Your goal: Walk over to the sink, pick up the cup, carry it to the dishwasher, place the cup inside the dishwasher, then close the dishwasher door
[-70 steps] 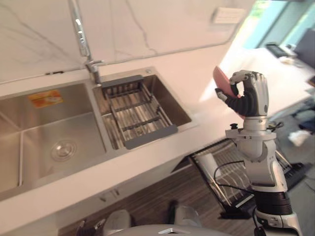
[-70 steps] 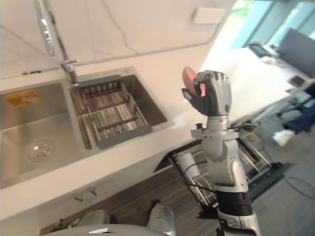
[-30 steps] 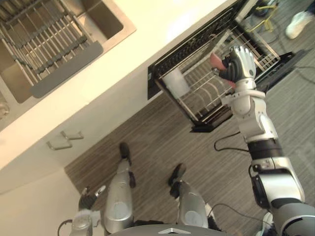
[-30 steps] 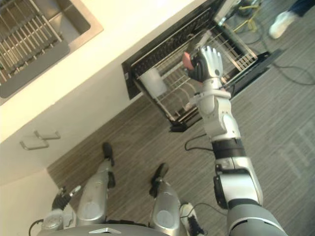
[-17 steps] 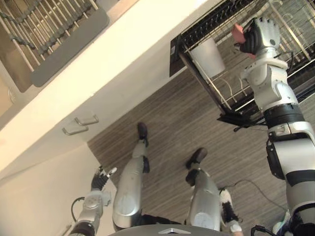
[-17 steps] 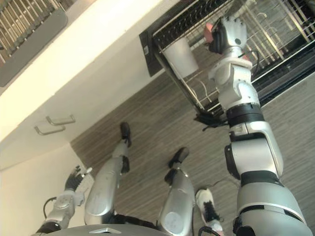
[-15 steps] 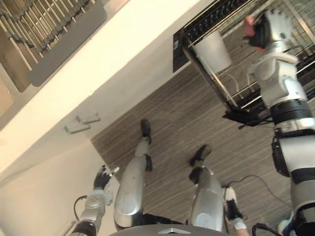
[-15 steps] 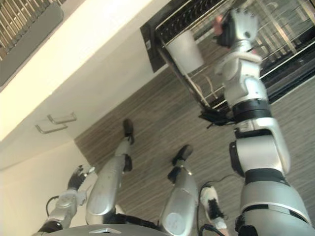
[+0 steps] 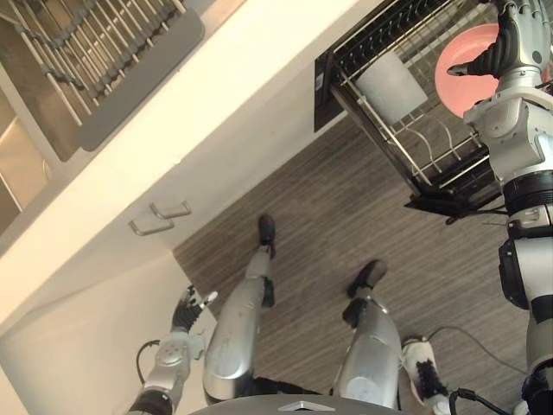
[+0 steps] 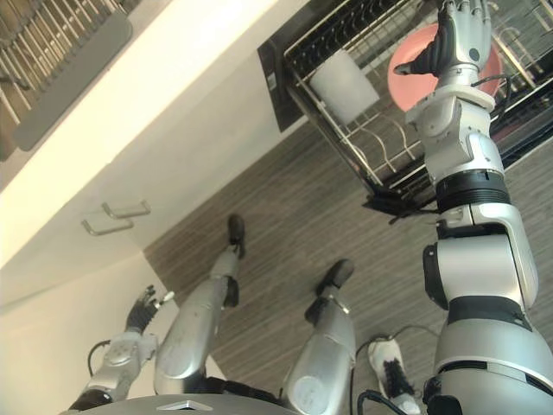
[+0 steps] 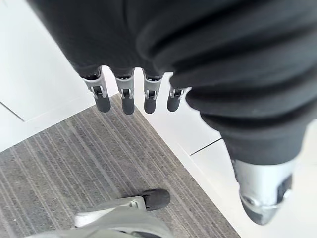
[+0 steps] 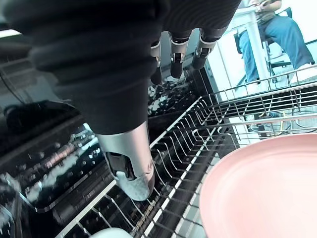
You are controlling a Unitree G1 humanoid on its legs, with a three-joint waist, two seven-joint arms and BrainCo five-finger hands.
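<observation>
the dishwasher's rack (image 9: 380,138) is pulled out over the floor (image 9: 328,225), under the counter's edge. it holds two things: a pale grey tub (image 9: 390,85) in the corner nearest the counter, and the pink cup (image 9: 462,76) further along. the cup shows as a round pink face over the rack's wires. whether it rests fully on the wires cannot be told.

at the top left, the sink (image 9: 17,164) has a wire tray (image 9: 112,60) with a grey front bar set across it.

the right hand (image 10: 458,39) hovers right above the cup, on its far side from the tub. from the head views its dark thumb crosses the cup's rim. in the right wrist view the fingers (image 12: 173,59) hang straight and loose, the thumb juts apart from them, and nothing is clasped. the cup sits just beside the thumb, not within the fingers. touch between thumb and rim cannot be told.

the left hand (image 9: 186,307) hangs low by the cabinet front, well apart from the rack, its fingers (image 11: 128,96) straight and slack over the floor.

a seated person (image 12: 280,25) shows beyond the rack.
</observation>
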